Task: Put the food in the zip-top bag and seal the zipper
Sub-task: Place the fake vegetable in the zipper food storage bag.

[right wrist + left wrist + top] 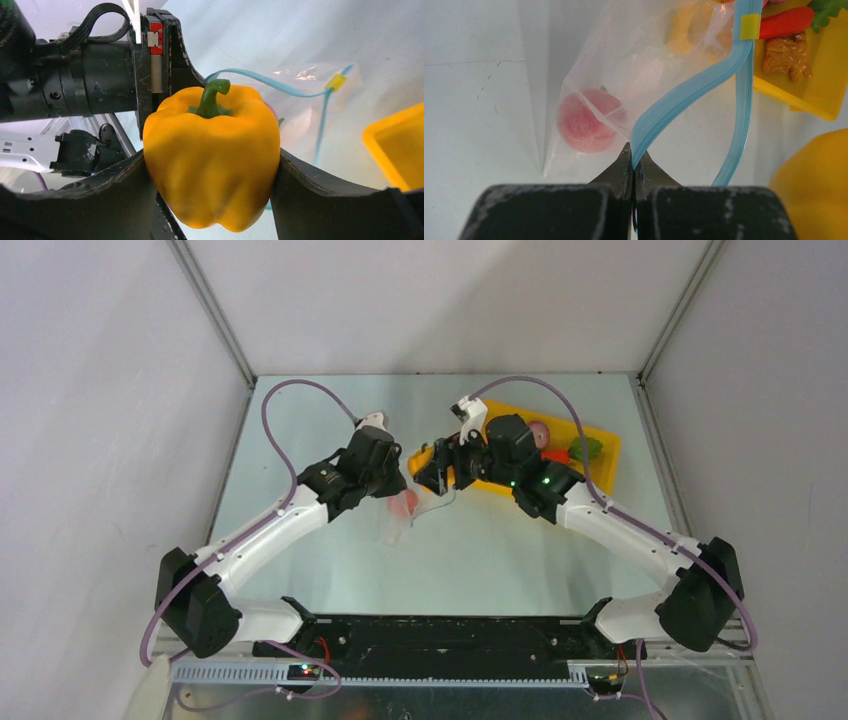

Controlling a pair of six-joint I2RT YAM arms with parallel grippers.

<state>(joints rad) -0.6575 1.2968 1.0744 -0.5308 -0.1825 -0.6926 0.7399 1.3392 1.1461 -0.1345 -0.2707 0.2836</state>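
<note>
1. We see the left gripper (633, 152) clenched. Its two dark fingers are pressed together on one lip of the teal zipper (694, 85).
2. From that pinch the zipper parts into two runs, one curving up to the right and the other dropping almost straight. They meet at a small yellow tab (750, 26), so the mouth stands open.
3. The clear zip-top bag (624, 55) spreads to the left of the strip. A pinkish peach (586, 120) lies inside it, just beside the left fingertips.
4. The right gripper (212, 172) grasps a yellow pepper (210, 130), one finger on each flank, with the green stem at the top of the right wrist view.
5. The pepper is held near the open mouth, with the zipper loop behind it. We cannot tell whether it touches the bag.
6. Beyond the bag, a yellow tray (824, 75) sits on the pale table (474, 100).
7. The tray holds a red-orange carrot (786, 22) and an amber piece (789, 55) side by side.
8. In the top view a pinkish round item (540, 433), probably the onion, also lies in the tray.
</note>
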